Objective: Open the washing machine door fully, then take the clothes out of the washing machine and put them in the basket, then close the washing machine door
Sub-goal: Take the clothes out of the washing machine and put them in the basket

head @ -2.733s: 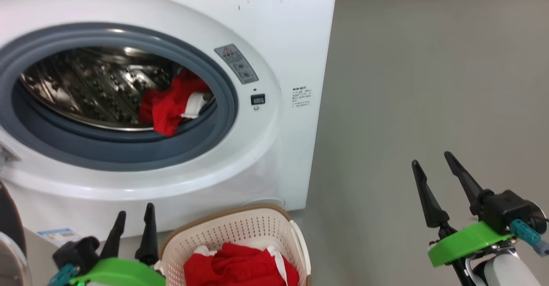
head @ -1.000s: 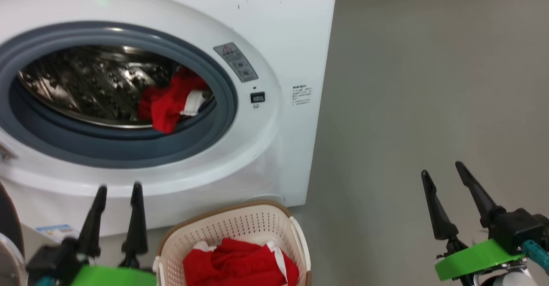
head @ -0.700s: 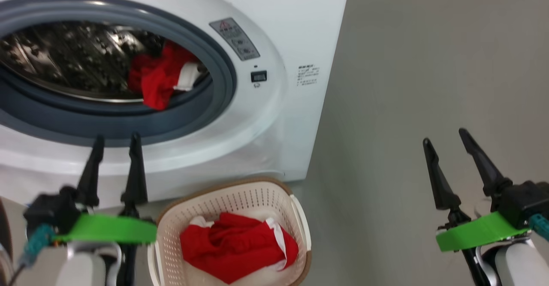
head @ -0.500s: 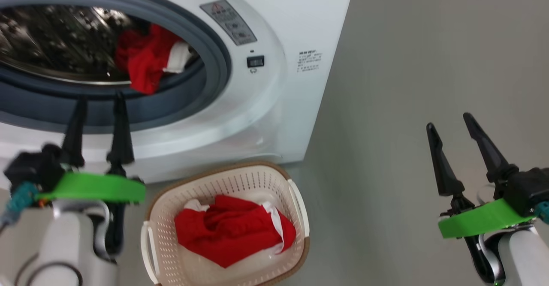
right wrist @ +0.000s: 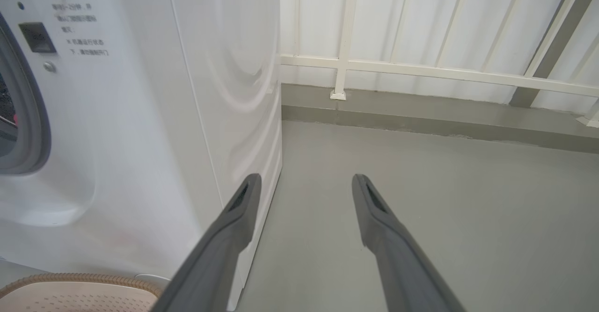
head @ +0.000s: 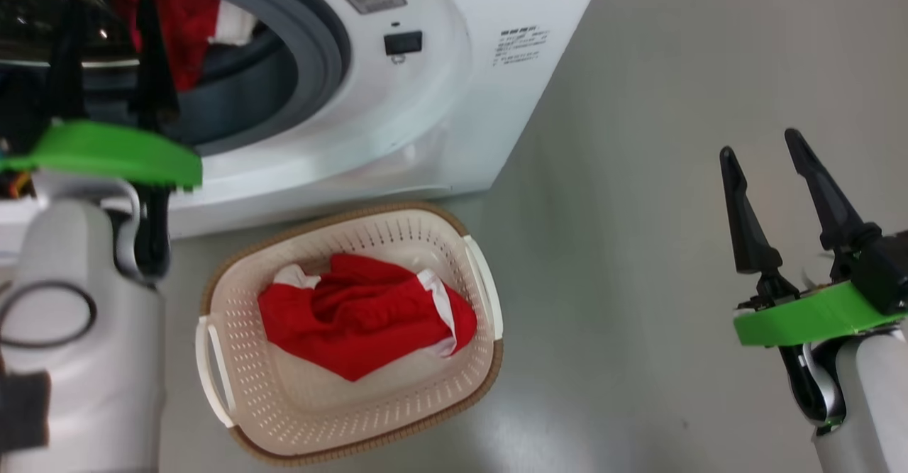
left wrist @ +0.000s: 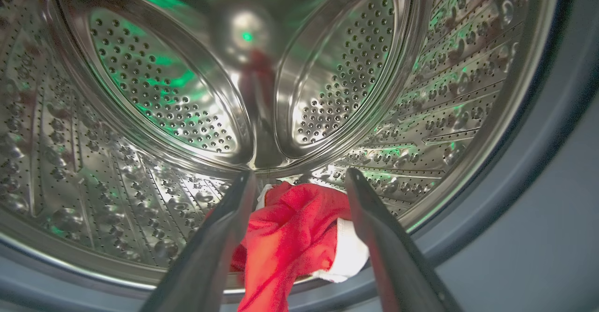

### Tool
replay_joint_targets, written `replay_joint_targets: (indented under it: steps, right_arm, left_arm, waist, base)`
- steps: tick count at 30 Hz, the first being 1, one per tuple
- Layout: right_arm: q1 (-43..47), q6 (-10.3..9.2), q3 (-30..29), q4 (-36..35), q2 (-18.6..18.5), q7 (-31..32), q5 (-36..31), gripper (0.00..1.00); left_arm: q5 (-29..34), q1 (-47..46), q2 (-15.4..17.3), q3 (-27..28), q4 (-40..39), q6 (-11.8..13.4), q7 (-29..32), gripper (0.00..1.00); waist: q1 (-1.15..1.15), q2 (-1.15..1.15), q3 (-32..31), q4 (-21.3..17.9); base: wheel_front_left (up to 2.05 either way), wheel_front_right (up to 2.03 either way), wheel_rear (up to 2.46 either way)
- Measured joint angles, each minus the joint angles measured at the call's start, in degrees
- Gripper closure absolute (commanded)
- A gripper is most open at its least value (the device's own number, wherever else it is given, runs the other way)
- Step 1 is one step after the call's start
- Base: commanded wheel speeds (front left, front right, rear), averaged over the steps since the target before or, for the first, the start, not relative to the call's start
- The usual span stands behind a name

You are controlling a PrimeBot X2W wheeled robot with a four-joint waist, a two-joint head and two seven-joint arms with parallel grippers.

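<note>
My left claw (head: 106, 5) is up at ten o'clock in the head view, its two dark fingers spread apart and holding nothing, pointing into the mouth of the washing machine (head: 454, 104). Along its own wrist camera, the left claw (left wrist: 299, 175) frames a red garment (left wrist: 290, 242) with white trim. The garment lies at six o'clock on the floor of the perforated steel drum (left wrist: 164, 92) and spills forward over the drum's front edge. It sits in the gap between my fingertips (left wrist: 243, 185), and I cannot tell whether either tip touches the cloth. The grey rubber ring (left wrist: 538, 162) curves round from three to five o'clock. From the head, the same red garment (head: 181, 26) peeks out at eleven o'clock, just beside my left fingers. A second red garment (head: 355, 320) lies crumpled in the basket (head: 340, 216), which stands on the grey floor (head: 674, 69) at six o'clock, just before the machine's front. My right claw (head: 759, 144) is at four o'clock, well apart from the basket, released and empty with its fingers wide. Its own camera has the right claw (right wrist: 305, 177) pointing at bare floor past the machine's white side (right wrist: 140, 115), a corner of the basket (right wrist: 70, 288) at seven o'clock and a white railing (right wrist: 421, 68) across twelve to two.
</note>
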Motion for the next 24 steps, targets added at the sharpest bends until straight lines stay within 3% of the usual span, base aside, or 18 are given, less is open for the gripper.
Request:
replay_joint_targets:
  steps: [13, 19, 22, 23, 24]
  right_arm:
    - [-3.09, 0.0, 1.53, -0.6, -1.02, 0.0, 0.0, 0.0]
    - [-3.35, 0.0, 1.8, -0.8, -1.0, 0.0, 0.45, 0.0]
    - [-3.89, 0.0, 2.33, -0.75, -0.97, 0.0, 1.12, 0.0]
    - [-4.07, 0.0, 2.53, -0.76, -0.97, 0.0, 1.12, 0.0]
    - [-4.14, 0.0, 2.76, -0.75, -0.96, 0.0, 1.13, 0.0]
  left_arm:
    - [-6.38, -11.46, 2.5, -5.17, 13.39, -0.01, 2.61, 0.0]
    - [-8.67, -14.05, 5.79, -9.5, 19.03, -0.01, 12.46, 0.0]
    - [-9.29, -15.16, 6.11, -10.13, 20.17, -0.01, 13.83, 0.02]
    - [-9.6, -15.45, 6.17, -10.14, 20.57, -0.01, 13.96, 0.58]
    - [-9.62, -15.63, 6.31, -10.21, 21.05, 0.0, 14.12, 0.9]
  waist:
    - [0.0, 0.0, 6.14, -0.7]
    - [0.0, 0.0, 6.99, -1.03]
    - [0.0, 0.0, 7.21, -1.28]
    - [0.0, 0.0, 7.28, -1.39]
    - [0.0, 0.0, 7.32, -1.51]
  base:
    - [0.0, 0.0, 0.0]
    - [0.0, 0.0, 0.0]
    - [0.0, 0.0, 0.0]
    - [0.0, 0.0, 0.0]
    - [0.0, 0.0, 0.0]
